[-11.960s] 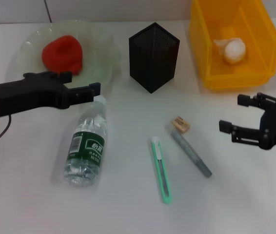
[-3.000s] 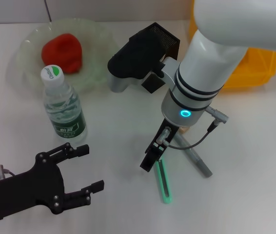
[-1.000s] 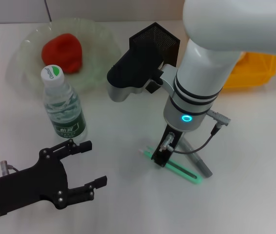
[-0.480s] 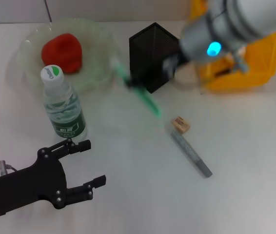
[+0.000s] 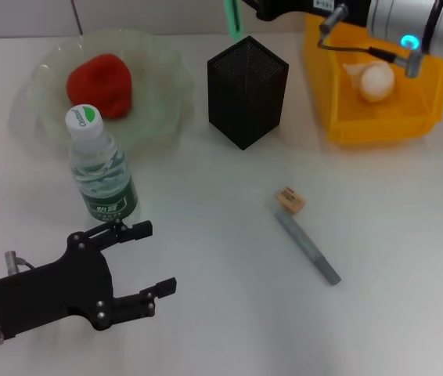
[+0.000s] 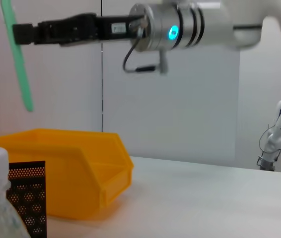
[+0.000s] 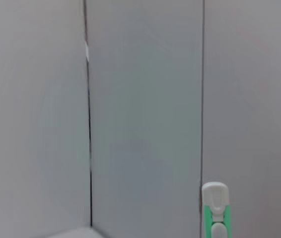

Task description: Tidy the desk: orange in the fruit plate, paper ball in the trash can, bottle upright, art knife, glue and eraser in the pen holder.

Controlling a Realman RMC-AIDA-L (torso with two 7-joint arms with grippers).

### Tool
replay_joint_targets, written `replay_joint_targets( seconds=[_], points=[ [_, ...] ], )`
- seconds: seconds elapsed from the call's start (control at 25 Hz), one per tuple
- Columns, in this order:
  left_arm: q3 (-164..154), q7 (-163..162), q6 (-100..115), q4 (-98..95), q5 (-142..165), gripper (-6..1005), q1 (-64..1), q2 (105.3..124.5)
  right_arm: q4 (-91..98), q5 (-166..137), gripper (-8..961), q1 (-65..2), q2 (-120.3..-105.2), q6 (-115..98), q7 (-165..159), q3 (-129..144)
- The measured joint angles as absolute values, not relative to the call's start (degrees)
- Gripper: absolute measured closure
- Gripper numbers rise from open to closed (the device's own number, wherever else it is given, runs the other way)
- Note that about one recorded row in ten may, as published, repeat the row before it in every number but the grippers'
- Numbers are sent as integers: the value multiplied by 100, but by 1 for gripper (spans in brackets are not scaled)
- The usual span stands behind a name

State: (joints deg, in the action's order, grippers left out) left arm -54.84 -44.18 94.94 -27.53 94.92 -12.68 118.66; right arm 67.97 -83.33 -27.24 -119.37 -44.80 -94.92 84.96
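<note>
Overhead, art knife [image 5: 232, 19] partly cropped above pen holder [image 5: 247, 90].

Black left tool [image 5: 139, 258] with screws, silver wrist, cyan-lit right arm

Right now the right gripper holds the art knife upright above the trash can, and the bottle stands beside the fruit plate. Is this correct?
One thing is wrong. The right gripper holds the art knife upright above the pen holder, not the trash can; the head view shows this. The bottle does stand beside the fruit plate.
</note>
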Motion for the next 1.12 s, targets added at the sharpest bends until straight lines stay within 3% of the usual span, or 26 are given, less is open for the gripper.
replay_joint_targets(
  seconds=[0.36,0.8,1.12],
  points=[
    [-5503,-4427,9484,-2703,9517,185,-1296,11873,4236,-5108,747,-3257,-11953,-4757,-5725,8517],
    [-5510,-4388,9482,-2672,9519,185,-1292,11874,2870,-4712,733,-3867,-11935,-4924,-5324,8376],
    [-5510,-4385,9484,-2672,9519,185,-1284,11873,2862,-4752,723,-3743,-11958,-4929,-5311,8397]
  ],
)
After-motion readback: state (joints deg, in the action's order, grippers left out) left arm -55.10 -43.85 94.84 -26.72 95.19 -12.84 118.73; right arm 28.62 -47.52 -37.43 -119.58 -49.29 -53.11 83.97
